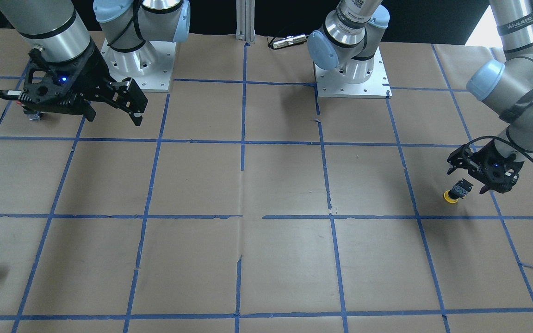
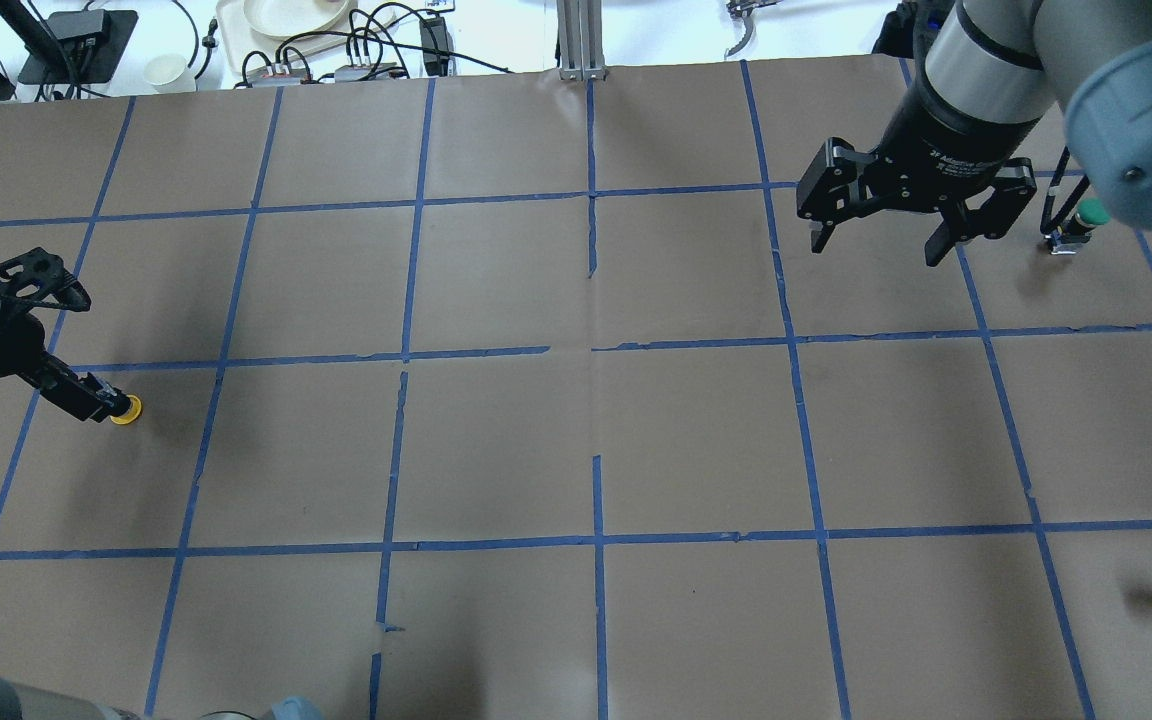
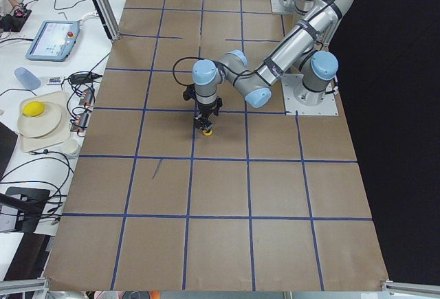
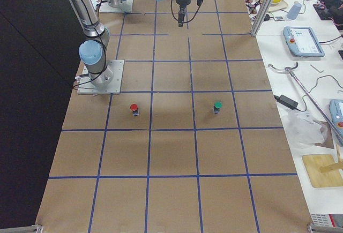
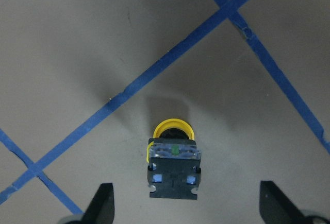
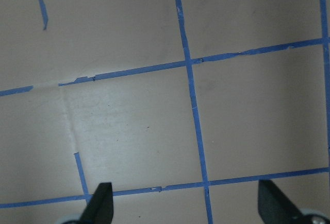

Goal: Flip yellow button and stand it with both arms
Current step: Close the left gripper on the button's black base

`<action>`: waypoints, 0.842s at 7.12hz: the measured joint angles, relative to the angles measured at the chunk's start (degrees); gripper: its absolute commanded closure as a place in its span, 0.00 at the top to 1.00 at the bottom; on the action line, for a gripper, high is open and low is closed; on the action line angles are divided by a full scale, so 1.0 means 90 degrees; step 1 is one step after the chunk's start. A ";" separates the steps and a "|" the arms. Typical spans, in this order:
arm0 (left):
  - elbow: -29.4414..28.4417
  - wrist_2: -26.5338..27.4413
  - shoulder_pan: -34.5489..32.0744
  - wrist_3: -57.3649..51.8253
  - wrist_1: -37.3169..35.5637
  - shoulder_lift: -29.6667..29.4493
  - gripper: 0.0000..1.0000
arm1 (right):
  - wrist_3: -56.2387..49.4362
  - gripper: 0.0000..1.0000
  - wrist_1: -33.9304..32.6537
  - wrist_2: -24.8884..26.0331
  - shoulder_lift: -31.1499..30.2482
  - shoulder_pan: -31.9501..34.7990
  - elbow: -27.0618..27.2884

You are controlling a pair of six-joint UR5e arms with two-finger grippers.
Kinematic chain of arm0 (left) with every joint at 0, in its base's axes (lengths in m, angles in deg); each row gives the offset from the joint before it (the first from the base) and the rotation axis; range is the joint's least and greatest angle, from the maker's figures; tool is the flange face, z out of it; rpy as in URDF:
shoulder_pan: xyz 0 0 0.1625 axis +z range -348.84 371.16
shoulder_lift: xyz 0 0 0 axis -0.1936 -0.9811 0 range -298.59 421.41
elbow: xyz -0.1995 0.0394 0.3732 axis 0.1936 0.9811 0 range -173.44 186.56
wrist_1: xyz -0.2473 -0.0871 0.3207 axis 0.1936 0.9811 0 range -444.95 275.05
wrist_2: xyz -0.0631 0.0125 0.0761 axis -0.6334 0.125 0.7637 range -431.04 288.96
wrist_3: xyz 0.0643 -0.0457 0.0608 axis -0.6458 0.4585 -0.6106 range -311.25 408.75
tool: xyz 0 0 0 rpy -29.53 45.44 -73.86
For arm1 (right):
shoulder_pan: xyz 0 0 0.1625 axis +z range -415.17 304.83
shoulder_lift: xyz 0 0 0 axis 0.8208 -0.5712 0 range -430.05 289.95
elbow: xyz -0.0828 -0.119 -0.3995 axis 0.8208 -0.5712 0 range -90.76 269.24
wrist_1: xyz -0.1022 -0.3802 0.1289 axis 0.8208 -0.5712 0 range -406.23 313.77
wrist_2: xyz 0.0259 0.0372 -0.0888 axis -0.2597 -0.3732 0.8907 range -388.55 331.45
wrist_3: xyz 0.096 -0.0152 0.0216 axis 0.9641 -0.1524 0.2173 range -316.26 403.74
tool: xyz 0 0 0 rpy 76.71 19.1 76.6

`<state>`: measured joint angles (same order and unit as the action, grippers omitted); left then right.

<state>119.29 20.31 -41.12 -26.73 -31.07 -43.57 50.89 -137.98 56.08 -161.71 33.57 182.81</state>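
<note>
Our left gripper (image 5: pixel 186 211) hangs low over the table (image 2: pixel 696 440), jaws spread wide and holding nothing. The yellow button (image 5: pixel 172 157) sits directly beneath it, between the two fingers (image 5: pixel 103 206) and touching neither. It rests upside down: the yellow cap is on the brown paper and the black-and-grey body points up toward the wrist. A blue tape line (image 5: pixel 154 69) runs just beyond the cap. Our right gripper (image 2: pixel 876 250) hovers higher at the other end of the table, well apart from the button, jaws likewise wide and empty, with only paper and tape below. A green button (image 2: pixel 1088 215) stands on the table near its outer side.
</note>
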 measured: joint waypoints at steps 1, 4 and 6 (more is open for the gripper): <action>0.0066 -0.0090 0.0041 0.0048 -0.0007 -0.0036 0.93 | -0.0021 1.00 0.0001 -0.0190 -0.0054 0.0008 -0.0030; 0.0137 -0.0135 0.0054 0.0057 -0.0360 -0.0097 0.93 | -0.0084 1.00 0.0033 -0.0287 -0.0080 -0.0060 0.0009; 0.0147 -0.0136 0.0042 -0.0013 -0.0798 -0.0211 0.84 | -0.0092 1.00 0.0042 -0.0235 -0.0069 -0.0092 0.0040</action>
<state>120.62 19.09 -40.74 -26.85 -38.25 -45.47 50.06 -137.60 53.96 -162.33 32.74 183.17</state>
